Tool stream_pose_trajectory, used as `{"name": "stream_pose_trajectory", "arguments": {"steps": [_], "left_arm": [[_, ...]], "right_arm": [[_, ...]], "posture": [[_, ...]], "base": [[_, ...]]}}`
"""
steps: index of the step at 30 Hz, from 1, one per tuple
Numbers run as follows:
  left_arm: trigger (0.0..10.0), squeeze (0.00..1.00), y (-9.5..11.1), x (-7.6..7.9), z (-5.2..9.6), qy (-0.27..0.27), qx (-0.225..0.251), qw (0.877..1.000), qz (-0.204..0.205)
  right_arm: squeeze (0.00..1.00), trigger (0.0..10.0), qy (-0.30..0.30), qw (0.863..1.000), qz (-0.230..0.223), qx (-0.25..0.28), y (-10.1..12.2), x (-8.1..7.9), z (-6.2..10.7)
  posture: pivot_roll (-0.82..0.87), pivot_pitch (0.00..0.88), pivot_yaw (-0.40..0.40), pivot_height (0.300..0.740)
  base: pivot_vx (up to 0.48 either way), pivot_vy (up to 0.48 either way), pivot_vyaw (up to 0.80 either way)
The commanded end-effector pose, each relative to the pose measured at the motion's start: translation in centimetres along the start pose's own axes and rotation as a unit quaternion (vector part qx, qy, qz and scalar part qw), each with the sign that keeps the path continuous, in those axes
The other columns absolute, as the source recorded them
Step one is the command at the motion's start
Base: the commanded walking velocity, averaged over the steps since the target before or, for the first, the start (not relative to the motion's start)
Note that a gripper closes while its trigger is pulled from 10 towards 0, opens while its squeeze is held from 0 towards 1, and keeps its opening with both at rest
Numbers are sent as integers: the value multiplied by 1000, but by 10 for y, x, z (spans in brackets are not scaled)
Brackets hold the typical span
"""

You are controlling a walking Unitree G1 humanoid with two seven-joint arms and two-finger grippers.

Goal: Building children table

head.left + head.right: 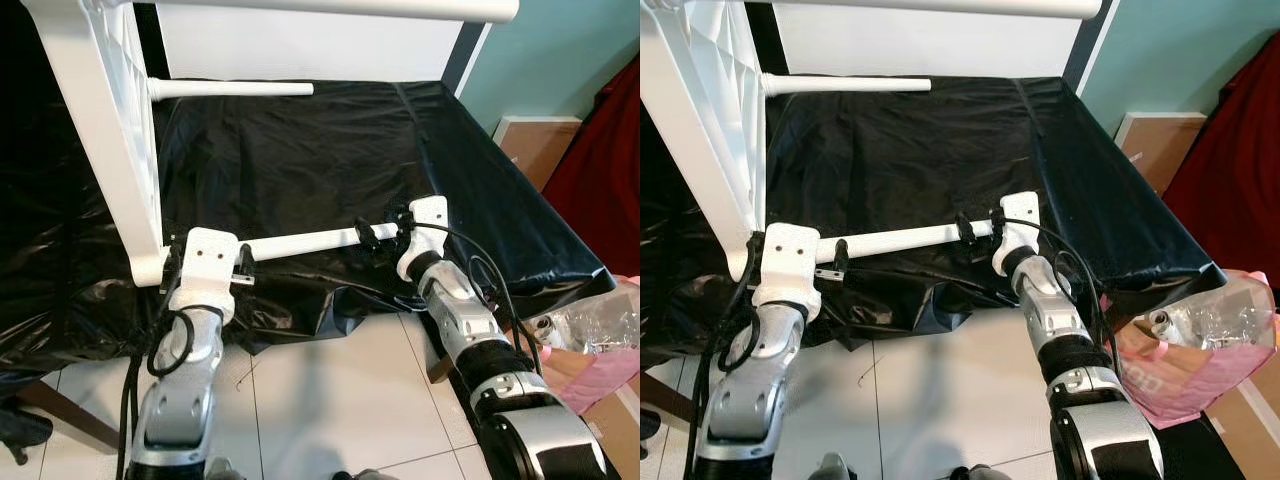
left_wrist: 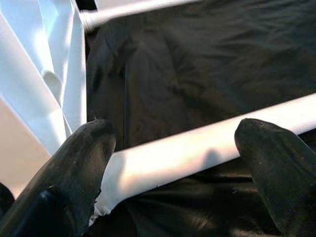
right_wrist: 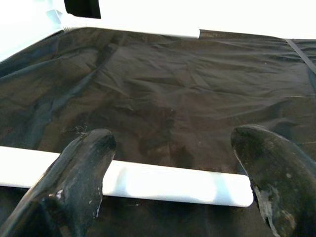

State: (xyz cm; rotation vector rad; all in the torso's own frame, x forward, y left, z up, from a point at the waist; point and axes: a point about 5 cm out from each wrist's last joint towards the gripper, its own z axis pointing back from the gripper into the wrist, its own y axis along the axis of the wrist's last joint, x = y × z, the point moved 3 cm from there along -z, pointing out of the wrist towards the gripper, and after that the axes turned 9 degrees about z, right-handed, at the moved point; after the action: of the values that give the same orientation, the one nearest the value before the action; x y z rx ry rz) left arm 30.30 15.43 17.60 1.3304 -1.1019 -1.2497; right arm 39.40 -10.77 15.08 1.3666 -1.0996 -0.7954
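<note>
Left eye view: white table top (image 1: pixel 100 130) stands on edge at 10 o'clock on the black sheet (image 1: pixel 330 160), 2 legs (image 1: pixel 232 89) already fitted at 12. Another leg (image 1: pixel 300 242) runs level across centre, left gripper (image 1: pixel 243 266) at its top-side end, right gripper (image 1: pixel 385 236) at the free end: likely 2-point support to keep it square to the socket. Right eye view: same layout, plus a bag of hardware (image 1: pixel 1200 340) at 4 o'clock. Left wrist view: fingers (image 2: pixel 74 163) apart, straddling the leg, not clamped. Right wrist view: fingers (image 3: pixel 81 168) apart around the free end, loose.
</note>
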Motion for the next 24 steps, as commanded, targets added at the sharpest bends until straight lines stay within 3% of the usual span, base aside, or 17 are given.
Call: {"name": "stream_pose_trajectory", "arguments": {"steps": [1, 5, 7, 8, 10, 16, 24], "left_arm": [[10000, 0, -3, 3, -1, -10, -4, 1000, 6], [10000, 0, -6, -1, -5, -6, -9, 1000, 6], [10000, 0, -8, -21, -12, 21, -12, 1000, 6], [10000, 0, -8, -21, -12, 21, -12, 1000, 6], [10000, 0, -6, -37, -15, 46, -7, 999, -4], [10000, 0, -6, -45, -15, 54, -6, 999, -7], [10000, 0, -7, -50, -14, 53, -4, 999, -10]], "right_arm": [[0, 10000, -8, 1000, 5, -12, -5, 6, 2], [0, 10000, -1, 1000, 15, -2, 0, 5, 0], [0, 10000, 5, 1000, 24, 17, 8, 5, 1], [0, 10000, 5, 1000, 24, 17, 8, 5, 1], [0, 10000, 3, 999, 23, 24, 10, 6, 5], [0, 10000, 3, 999, 22, 28, 11, 5, 7], [0, 10000, 17, 995, 76, 61, 22, -3, 9]], "posture": [[97, 77, -109, 740], [87, 75, -104, 740], [75, 79, -98, 740], [75, 79, -98, 740], [74, 81, -99, 740], [74, 83, -100, 740], [81, 80, -105, 740]], "base": [[0, 0, 0], [0, 0, 0], [0, 0, 0], [0, 0, 0], [0, 0, 0], [0, 0, 0], [0, 0, 0]]}}
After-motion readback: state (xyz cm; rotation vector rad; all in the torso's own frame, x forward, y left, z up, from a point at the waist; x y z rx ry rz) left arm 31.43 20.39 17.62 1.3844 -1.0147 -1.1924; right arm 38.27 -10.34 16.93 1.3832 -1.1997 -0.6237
